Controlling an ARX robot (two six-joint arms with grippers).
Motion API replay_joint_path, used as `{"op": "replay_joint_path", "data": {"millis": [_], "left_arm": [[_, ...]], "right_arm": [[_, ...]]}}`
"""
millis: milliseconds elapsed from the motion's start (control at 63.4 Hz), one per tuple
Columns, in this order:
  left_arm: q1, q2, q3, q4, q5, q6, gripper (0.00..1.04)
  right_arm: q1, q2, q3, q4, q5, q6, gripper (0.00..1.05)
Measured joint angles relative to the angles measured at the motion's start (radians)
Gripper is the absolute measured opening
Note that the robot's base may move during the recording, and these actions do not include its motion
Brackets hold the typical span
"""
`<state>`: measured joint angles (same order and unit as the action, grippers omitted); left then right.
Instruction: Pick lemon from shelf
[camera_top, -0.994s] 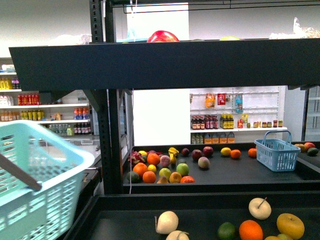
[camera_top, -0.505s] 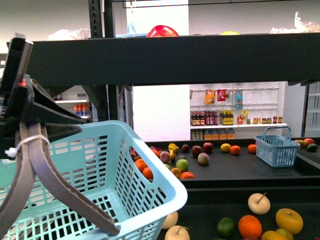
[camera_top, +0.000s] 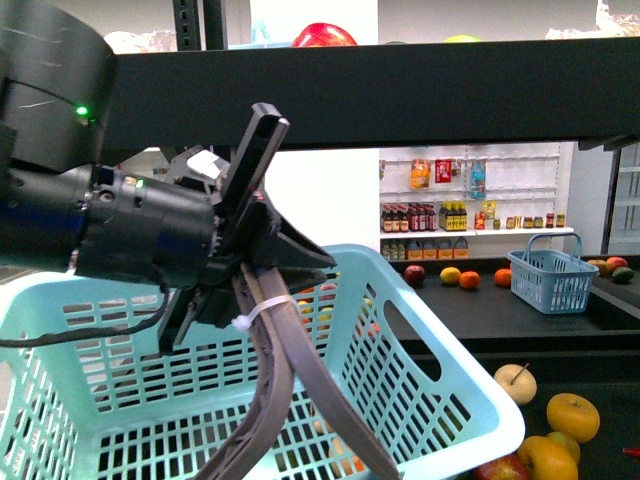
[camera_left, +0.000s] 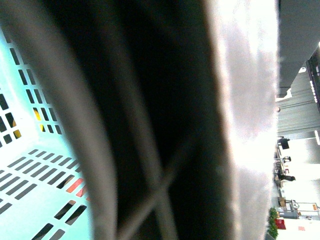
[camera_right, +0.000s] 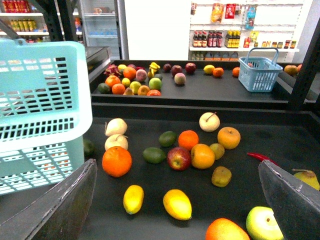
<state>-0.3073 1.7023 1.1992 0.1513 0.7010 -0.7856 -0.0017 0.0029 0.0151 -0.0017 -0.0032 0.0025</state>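
Observation:
Two small yellow oval fruits lie on the black shelf tray (camera_right: 300, 135): one lemon (camera_right: 177, 204) and a second one (camera_right: 133, 198) beside it. My right gripper (camera_right: 177, 167) hangs open above them, its grey fingers (camera_right: 55, 210) wide apart to either side, touching nothing. In the front view my left gripper (camera_top: 250, 290) is shut on the grey-brown basket handle (camera_top: 300, 390) of a light turquoise basket (camera_top: 420, 370), which hides the lemons there. The left wrist view is a blurred close-up of that handle (camera_left: 65, 125) and the basket's mesh (camera_left: 30, 175).
Around the lemons lie an orange (camera_right: 116, 161), a red apple (camera_right: 178, 158), pale pears (camera_right: 209, 121) and a red chili (camera_right: 260, 157). The turquoise basket (camera_right: 40, 100) stands close beside them. A small blue basket (camera_right: 257, 72) sits on the far tray. The upper shelf tray (camera_top: 400, 100) overhangs.
My left arm has come up and rightward into the front view with the turquoise basket, which now covers most of the fruit trays seen before.

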Motion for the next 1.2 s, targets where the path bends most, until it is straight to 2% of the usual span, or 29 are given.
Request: {"op": "replay_joint_path", "data": {"millis": [316, 347, 394, 426, 473, 694, 789, 931, 1089, 1199], "left_arm": [[-0.085, 0.119, 0.111, 0.013, -0.042, -0.010, 0.13], [-0.089, 0.121, 0.111, 0.013, -0.043, -0.010, 0.13], [-0.091, 0.127, 0.111, 0.013, -0.043, -0.012, 0.13], [-0.091, 0.127, 0.111, 0.013, -0.043, -0.015, 0.13], [-0.091, 0.127, 0.112, 0.013, -0.046, -0.016, 0.13], [-0.090, 0.127, 0.113, 0.013, -0.050, -0.015, 0.13], [-0.090, 0.127, 0.113, 0.013, -0.048, -0.015, 0.13], [-0.091, 0.127, 0.113, 0.013, -0.046, -0.015, 0.13], [-0.091, 0.127, 0.113, 0.013, -0.048, -0.015, 0.13], [-0.091, 0.127, 0.113, 0.013, -0.048, -0.016, 0.13]], "right_arm": [[0.000, 0.000, 0.000, 0.000, 0.000, 0.000, 0.97], [0.011, 0.013, 0.004, -0.019, 0.038, 0.008, 0.97], [0.051, 0.115, 0.064, -0.160, 0.239, 0.039, 0.97], [0.042, 0.192, 0.086, -0.191, 0.304, 0.045, 0.97], [0.011, 0.288, 0.099, -0.183, 0.322, 0.047, 0.97], [-0.228, 0.818, 0.168, 0.142, 0.118, 0.022, 0.97], [-0.276, 1.075, 0.240, 0.284, 0.033, 0.009, 0.97], [-0.274, 1.474, 0.386, 0.398, -0.058, 0.005, 0.97], [-0.218, 1.786, 0.552, 0.447, -0.090, 0.000, 0.97], [-0.164, 1.987, 0.694, 0.490, -0.096, -0.059, 0.97]]}}
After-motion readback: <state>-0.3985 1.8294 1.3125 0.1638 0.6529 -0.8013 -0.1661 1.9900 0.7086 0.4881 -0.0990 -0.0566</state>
